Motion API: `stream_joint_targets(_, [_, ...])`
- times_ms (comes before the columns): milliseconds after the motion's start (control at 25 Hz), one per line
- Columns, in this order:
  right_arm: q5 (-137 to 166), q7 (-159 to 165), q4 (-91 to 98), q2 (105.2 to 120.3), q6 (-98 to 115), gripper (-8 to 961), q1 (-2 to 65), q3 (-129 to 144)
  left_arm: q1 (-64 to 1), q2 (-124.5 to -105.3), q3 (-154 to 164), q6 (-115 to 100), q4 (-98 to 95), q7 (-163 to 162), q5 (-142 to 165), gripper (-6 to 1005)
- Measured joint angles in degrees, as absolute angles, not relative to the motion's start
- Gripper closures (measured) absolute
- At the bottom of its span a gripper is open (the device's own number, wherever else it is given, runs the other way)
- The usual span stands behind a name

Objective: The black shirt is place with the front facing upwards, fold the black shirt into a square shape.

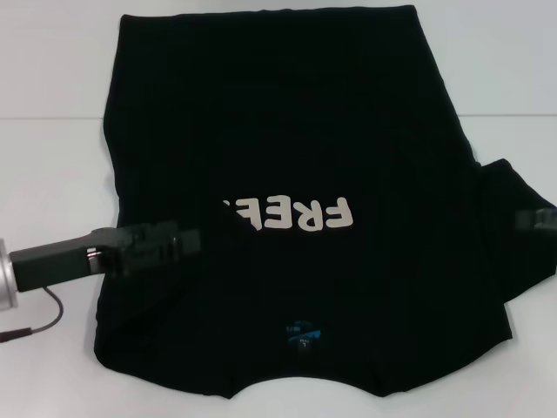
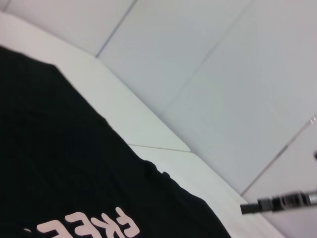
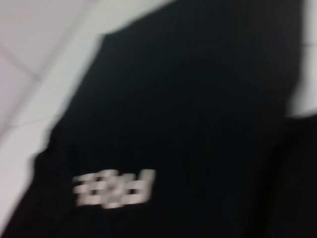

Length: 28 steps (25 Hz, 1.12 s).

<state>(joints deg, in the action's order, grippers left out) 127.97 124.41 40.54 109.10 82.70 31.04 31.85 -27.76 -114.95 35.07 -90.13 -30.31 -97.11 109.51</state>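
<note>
Cream "FREE" lettering (image 1: 291,213) reads upside down on the black shirt (image 1: 287,122), the left gripper (image 1: 187,239) open above its folded-over edge.

Cream block letters on the shirt (image 1: 287,174) front read "FREE" (image 1: 300,213), seen upside down in the head view; a fold of cloth covers the letters' left end. The left wrist view shows "FREE" partly cut off by the picture edge. A small blue neck label (image 1: 304,333) is too small to read.
</note>
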Motion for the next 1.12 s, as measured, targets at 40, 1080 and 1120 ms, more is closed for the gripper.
stream_joint_targets(40, [131.5, 129.5, 42.7, 108.48, 83.0, 37, 31.6, 31.7, -27.2, -115.08, 35.1, -90.9, -30.8, -95.0, 109.6, 232])
stream_joint_targets(1080, [162.8, 148.7, 37.5, 109.97, 65.2, 38, 45.4, 33.4, -27.6, -115.58, 35.5, -94.3, -31.3, -83.3, 115.3, 234])
stream_joint_targets(1120, [162.9, 148.6, 37.1, 110.08, 64.8, 38, 45.6, 33.6, -27.6, -115.59, 35.5, -94.3, -31.3, -83.3, 115.3, 234])
